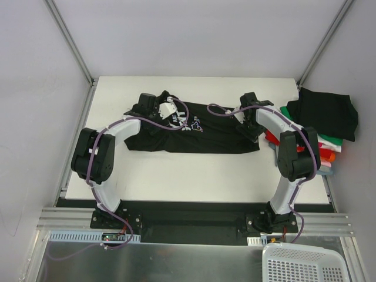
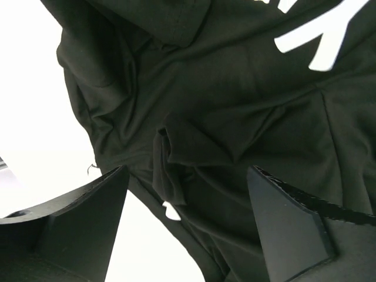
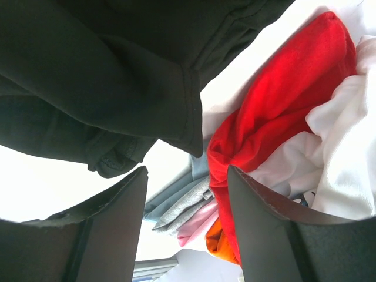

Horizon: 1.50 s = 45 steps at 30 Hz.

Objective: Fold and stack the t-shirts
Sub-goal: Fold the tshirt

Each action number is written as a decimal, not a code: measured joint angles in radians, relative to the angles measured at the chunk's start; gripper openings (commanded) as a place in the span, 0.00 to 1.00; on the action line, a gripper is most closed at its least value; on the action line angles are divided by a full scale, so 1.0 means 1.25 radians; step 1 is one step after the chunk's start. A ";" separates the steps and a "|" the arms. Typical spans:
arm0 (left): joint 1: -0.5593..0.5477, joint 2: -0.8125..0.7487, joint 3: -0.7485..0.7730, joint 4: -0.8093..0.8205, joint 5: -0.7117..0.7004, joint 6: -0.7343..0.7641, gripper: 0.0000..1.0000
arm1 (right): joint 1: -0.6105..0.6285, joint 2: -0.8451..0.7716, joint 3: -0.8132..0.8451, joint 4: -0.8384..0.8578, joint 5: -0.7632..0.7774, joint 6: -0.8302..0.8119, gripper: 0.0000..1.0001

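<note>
The black t-shirt with white lettering (image 1: 202,136) lies spread across the middle of the desk (image 1: 176,176), rumpled at its 9 o'clock end. The left end effector (image 1: 151,108) hangs over that end, toward 10 o'clock of the shirt. Its jaws are released and wide apart, and the wrist view shows a raised crease of black cloth lying between the fingers (image 2: 288,229) with neither pad pressed on it. The right end effector (image 1: 248,120) sits over the shirt's 3 o'clock end, likewise released. The black hem lies beyond its fingers (image 3: 270,229), and nothing is clamped between them.

At 3 o'clock on the desk lies the pile of folded t-shirts (image 1: 325,144) — a black one (image 1: 328,111) on top, a green one (image 1: 286,111) poking out at its 9 o'clock side. The right wrist view shows more of the pile: red (image 3: 276,106), white (image 3: 341,147), pink (image 3: 197,226), orange (image 3: 216,244) and blue-grey (image 3: 176,205) cloth
</note>
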 measured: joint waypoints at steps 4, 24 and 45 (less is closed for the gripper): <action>0.000 0.030 0.021 0.000 0.000 -0.003 0.59 | 0.000 0.000 -0.004 0.003 0.000 0.000 0.59; 0.000 0.082 0.081 -0.001 0.001 -0.010 0.00 | -0.007 0.000 -0.028 0.007 -0.002 0.000 0.57; 0.000 0.183 0.216 0.002 -0.032 -0.050 0.62 | -0.008 0.000 -0.028 0.006 -0.002 0.001 0.57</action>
